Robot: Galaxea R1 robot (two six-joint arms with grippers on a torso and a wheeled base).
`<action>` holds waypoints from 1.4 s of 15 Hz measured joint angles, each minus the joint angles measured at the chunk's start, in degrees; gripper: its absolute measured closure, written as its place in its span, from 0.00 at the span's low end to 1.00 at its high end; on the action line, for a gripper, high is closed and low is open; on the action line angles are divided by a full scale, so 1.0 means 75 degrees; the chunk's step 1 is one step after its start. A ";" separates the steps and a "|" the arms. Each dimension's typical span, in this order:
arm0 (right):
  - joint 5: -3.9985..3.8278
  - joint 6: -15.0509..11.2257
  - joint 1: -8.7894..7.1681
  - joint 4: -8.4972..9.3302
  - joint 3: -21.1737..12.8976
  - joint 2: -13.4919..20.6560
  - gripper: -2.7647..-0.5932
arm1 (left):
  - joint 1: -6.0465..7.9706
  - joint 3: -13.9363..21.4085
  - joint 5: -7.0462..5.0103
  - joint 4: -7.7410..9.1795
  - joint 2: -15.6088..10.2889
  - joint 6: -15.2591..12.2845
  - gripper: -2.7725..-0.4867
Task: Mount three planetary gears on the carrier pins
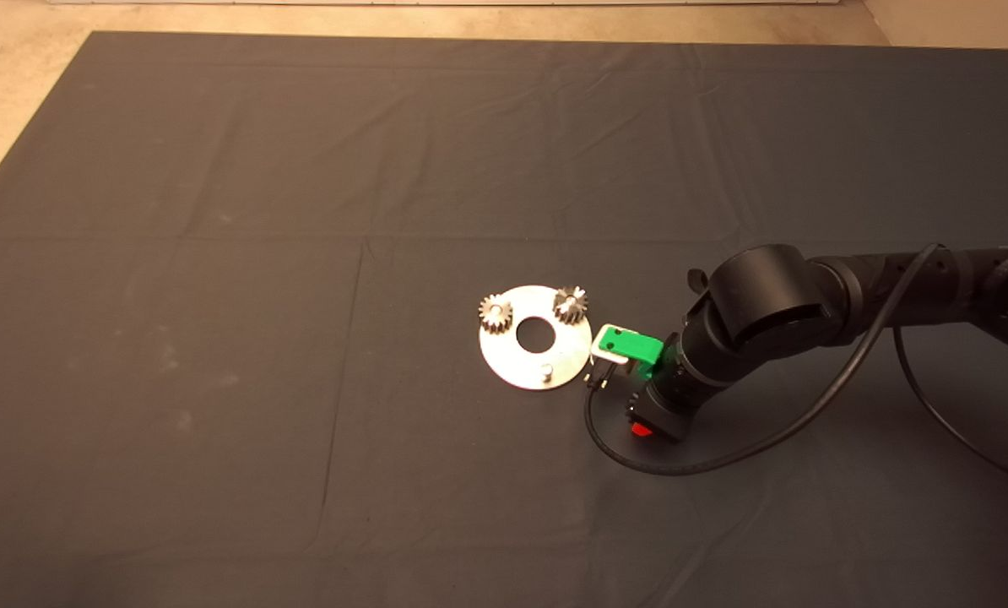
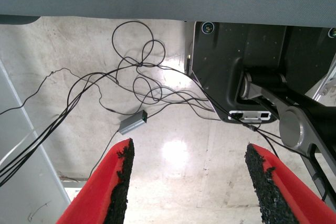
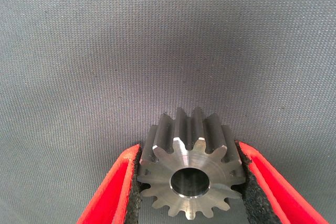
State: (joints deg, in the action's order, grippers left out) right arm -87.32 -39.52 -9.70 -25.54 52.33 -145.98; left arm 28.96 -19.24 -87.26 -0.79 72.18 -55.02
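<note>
The round shiny carrier disc [image 1: 512, 355] lies near the mat's middle. Two planetary gears [image 1: 495, 313] [image 1: 570, 303] sit on its far-left and far-right pins. The near pin [image 1: 546, 371] is bare. My right gripper [image 1: 643, 426] points down at the mat, just right of the disc and a little nearer. In the right wrist view the right gripper [image 3: 190, 148] is shut on the third planetary gear [image 3: 191, 177], which it holds by the teeth, above bare mat. That gear is hidden in the head view. My left gripper [image 2: 190, 145] is parked off the mat, open and empty.
The right arm's black cable [image 1: 681, 469] loops over the mat in front of the gripper. The left wrist view looks at the floor, with loose cables [image 2: 136, 77] and the robot's black base [image 2: 247, 61].
</note>
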 joint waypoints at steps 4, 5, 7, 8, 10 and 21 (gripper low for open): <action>-0.0051 -0.0029 -0.0245 0.0000 0.0119 -0.0121 0.78 | 0.0000 0.0000 0.0000 0.0000 0.0000 0.0003 0.57; -0.0051 -0.0030 -0.0308 0.0003 0.0119 -0.0136 0.78 | 0.0000 0.0000 0.0003 0.0000 0.0000 0.0003 0.57; -0.0053 -0.0029 -0.0341 0.0013 0.0119 -0.0158 0.78 | 0.0000 0.0000 0.0001 0.0000 0.0000 0.0003 0.57; -0.0051 -0.0032 -0.0367 0.0024 0.0119 -0.0179 0.78 | 0.0000 0.0000 0.0000 0.0003 0.0000 0.0003 0.57; -0.0051 -0.0050 -0.0543 0.0042 0.0119 -0.0238 0.78 | 0.0000 0.0000 0.0003 0.0000 0.0002 0.0003 0.57; -0.0070 -0.0076 -0.0972 0.0153 0.0163 -0.1157 0.78 | 0.0000 0.0000 0.0007 0.0003 -0.0018 0.0037 0.57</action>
State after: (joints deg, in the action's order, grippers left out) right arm -87.84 -40.09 -16.99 -24.39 53.55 -154.66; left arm 28.96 -19.24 -87.21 -0.77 72.05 -54.74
